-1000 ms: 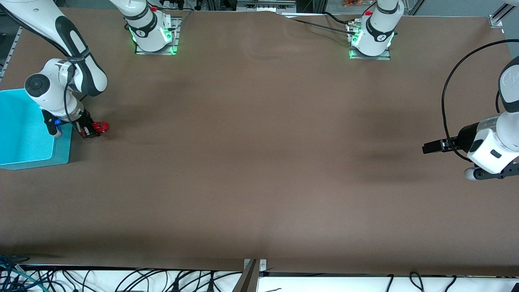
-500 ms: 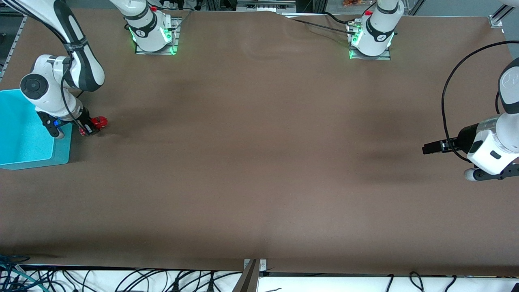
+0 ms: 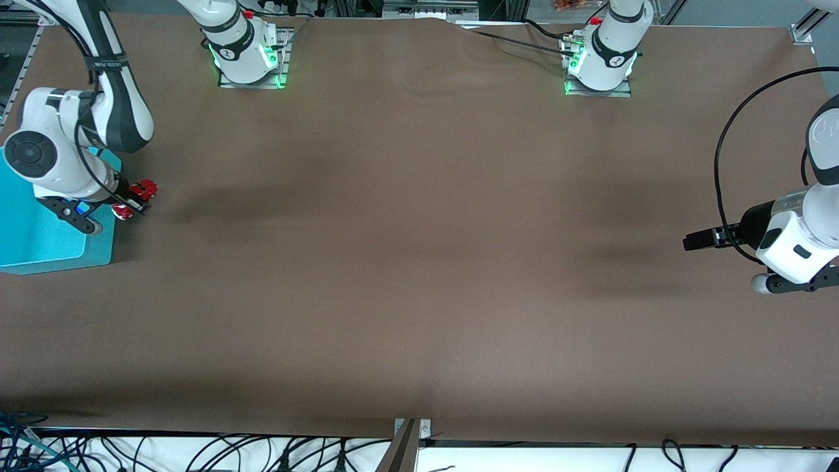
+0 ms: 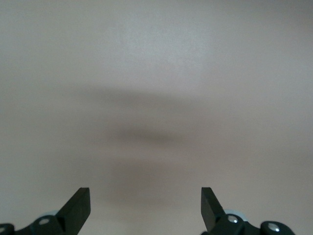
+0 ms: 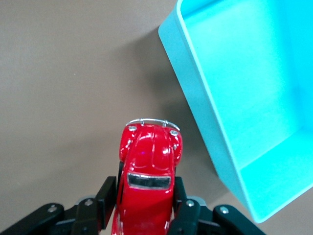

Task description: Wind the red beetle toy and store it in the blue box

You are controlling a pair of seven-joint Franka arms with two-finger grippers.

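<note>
The table [image 3: 419, 262] is covered across its whole width by a plain brown sheet [image 3: 459, 196], smooth for the most part, with faint creases near the edge where the bases stand. Two metal mounting plates [image 3: 252, 80] are fixed along that edge, each lit green at its rim. A black cable [image 3: 518, 42] runs over the sheet toward one plate. Nearest the front camera, a white ledge [image 3: 196, 455] carries a tangle of black cables [image 3: 295, 455], and a metal bracket [image 3: 413, 429] sits at its middle. Soft shadows lie across the sheet.
</note>
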